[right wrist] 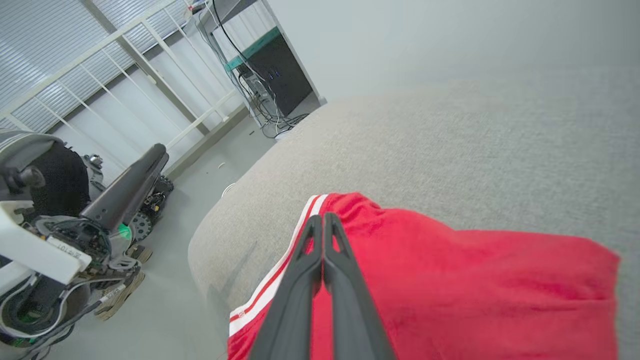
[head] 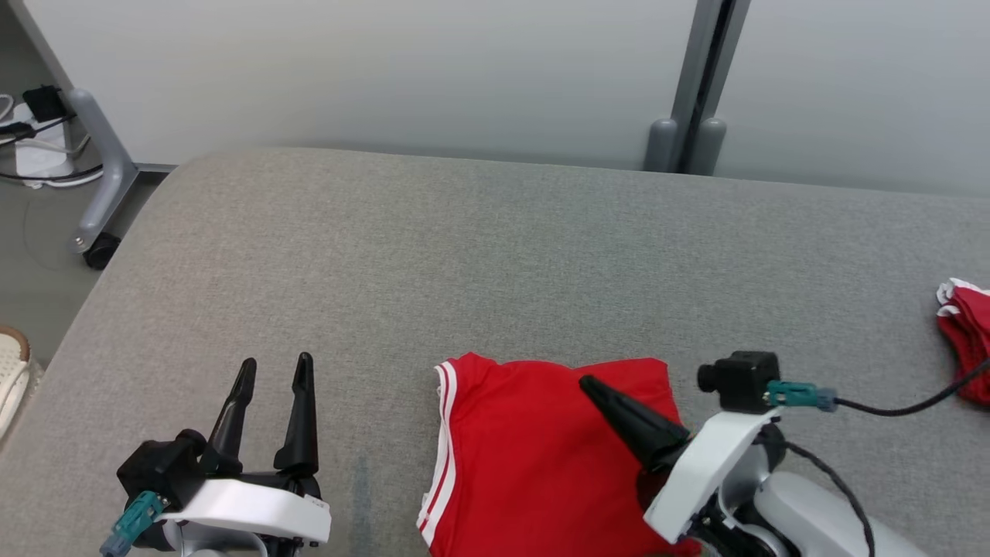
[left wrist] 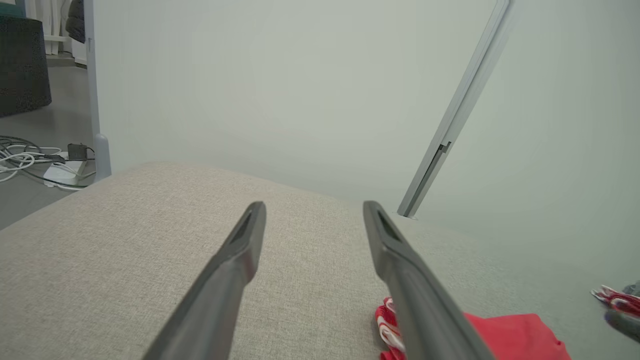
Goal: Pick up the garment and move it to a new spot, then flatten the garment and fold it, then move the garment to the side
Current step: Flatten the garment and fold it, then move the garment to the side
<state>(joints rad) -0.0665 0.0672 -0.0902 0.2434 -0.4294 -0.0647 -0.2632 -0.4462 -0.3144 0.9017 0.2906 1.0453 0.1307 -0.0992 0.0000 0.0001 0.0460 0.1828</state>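
Observation:
A red garment (head: 534,449) with white stripes down its left edge lies folded and flat near the front of the grey cloth-covered table (head: 464,255). My right gripper (head: 585,380) is shut, its fingers together and slanting to the upper left low over the garment's top right part; in the right wrist view the shut tips (right wrist: 320,217) sit over the striped edge of the red cloth (right wrist: 475,290), with nothing seen pinched between them. My left gripper (head: 274,363) is open in the air over bare table left of the garment, and past its fingers (left wrist: 312,206) a corner of the garment (left wrist: 510,335) shows.
Another red and white piece of clothing (head: 967,333) lies bunched at the table's right edge. A grey partition wall stands behind the table. A caster foot (head: 100,247) and cables (head: 31,131) are on the floor at left, with a pale shoe (head: 11,371) nearer.

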